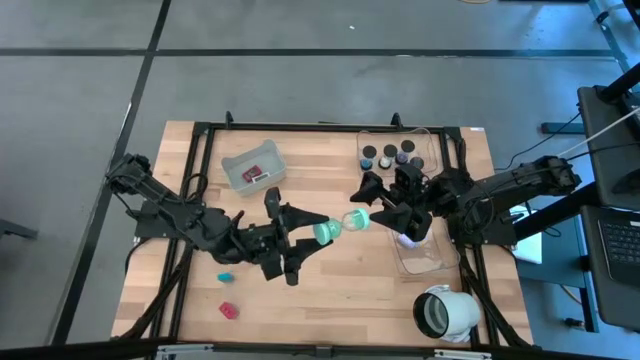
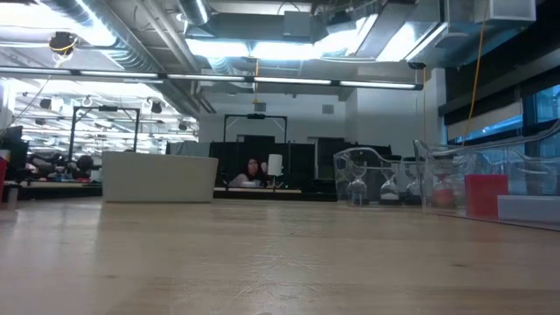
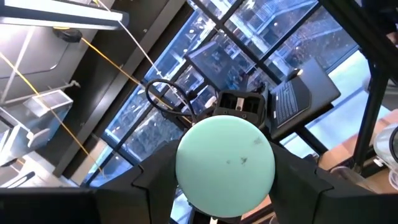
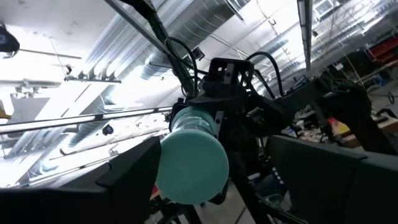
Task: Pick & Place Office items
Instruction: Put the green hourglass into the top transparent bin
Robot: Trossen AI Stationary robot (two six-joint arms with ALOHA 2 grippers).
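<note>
A teal cylinder-shaped piece with a clear middle is held in the air above the table's middle, between both grippers. My left gripper is shut on its left end, whose round teal face shows in the lower middle of the left wrist view. My right gripper is open, and its fingers stand on either side of the piece's other teal end. A teal bit and a red block lie on the table near the left arm. The low view shows neither gripper. My left gripper pinches the teal piece's left end between its two fingers, coming level from the table's left. The piece is lifted clear and lies roughly level, pointing toward the right gripper. My right gripper has one finger close beside the other end; I cannot tell whether it touches.
A grey tray holds a red block. A clear tray at the far right holds black caps. A second clear tray lies under the right arm. A big white hollow cylinder lies at the near right.
</note>
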